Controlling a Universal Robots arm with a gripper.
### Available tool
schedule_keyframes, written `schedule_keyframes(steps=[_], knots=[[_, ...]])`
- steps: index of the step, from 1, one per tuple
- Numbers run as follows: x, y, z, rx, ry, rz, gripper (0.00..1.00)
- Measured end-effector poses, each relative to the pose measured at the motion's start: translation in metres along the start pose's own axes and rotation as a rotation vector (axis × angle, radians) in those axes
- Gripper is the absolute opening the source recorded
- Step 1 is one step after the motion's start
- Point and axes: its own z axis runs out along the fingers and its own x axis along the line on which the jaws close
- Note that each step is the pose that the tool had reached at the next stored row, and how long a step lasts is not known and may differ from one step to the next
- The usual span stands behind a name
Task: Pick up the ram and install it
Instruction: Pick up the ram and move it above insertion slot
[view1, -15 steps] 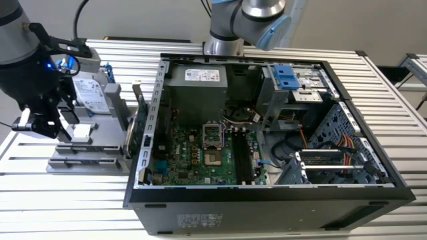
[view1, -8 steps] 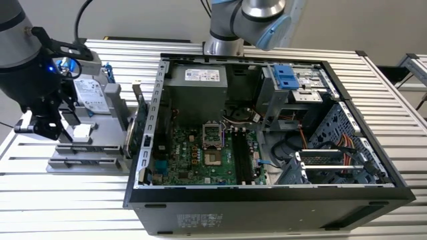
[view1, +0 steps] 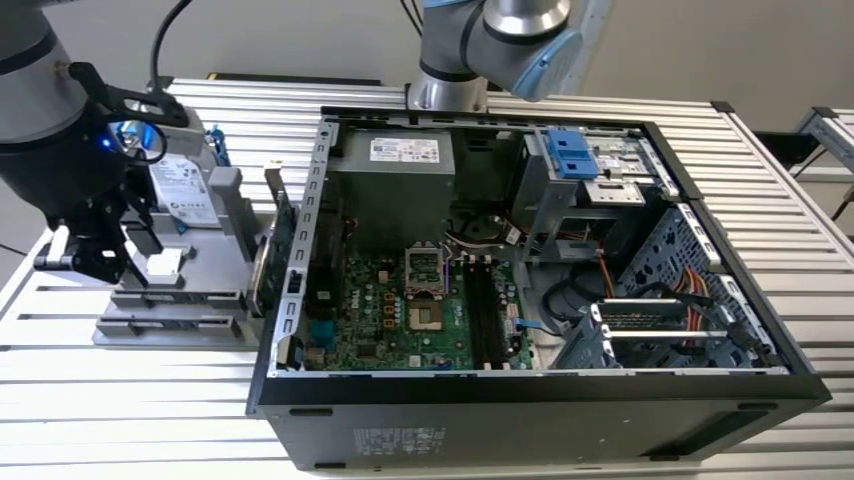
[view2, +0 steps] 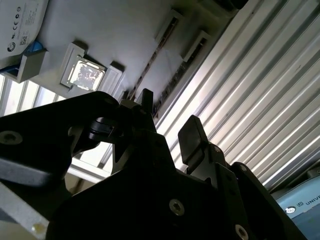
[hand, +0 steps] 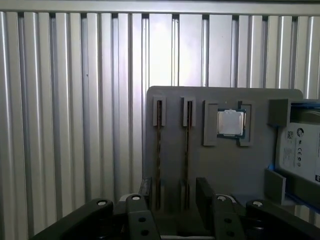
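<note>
Table (view1: 134, 420): ribbed metal surface carrying all the parts.
Hand (view1: 104, 268): at the exterior view's far left, hanging over the near end of the gray holder.
Hand state: in the first wrist view the two fingers (hand: 205, 192) stand well apart. The hand is released, with nothing between the pads and no visible contact with any part.
Gray holder (view1: 174, 325): a flat fixture just beside the case, on the exterior view's left. It has two narrow parallel slots, a square chip (hand: 230, 122) and a hard drive (view1: 183, 190).
Ram (hand: 159, 150): a thin dark stick standing on edge in one narrow slot of the holder, not yet lifted. A like strip (hand: 187, 150) stands in the slot beside it.
Key relation: the ram lies below the hand, and its long axis runs lengthwise along the slot, away from the fingers. The fingers' closing line crosses that axis. Both slots appear within the finger gap, so it cannot be told which one the hand is centred over.
Green card (view1: 276, 235): upright between the holder and the case wall, apart from the hand.
Computer case (view1: 534, 400): open, in mid-table.
Motherboard (view1: 400, 310): inside the case, with long black memory slots (view1: 483, 310), well apart from the ram.
</note>
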Motion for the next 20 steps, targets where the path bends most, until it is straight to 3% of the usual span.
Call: schedule_keyframes(steps=[20], knots=[[0.0003,0.0,0.0139,0.0,0.0,-0.001,1.0]])
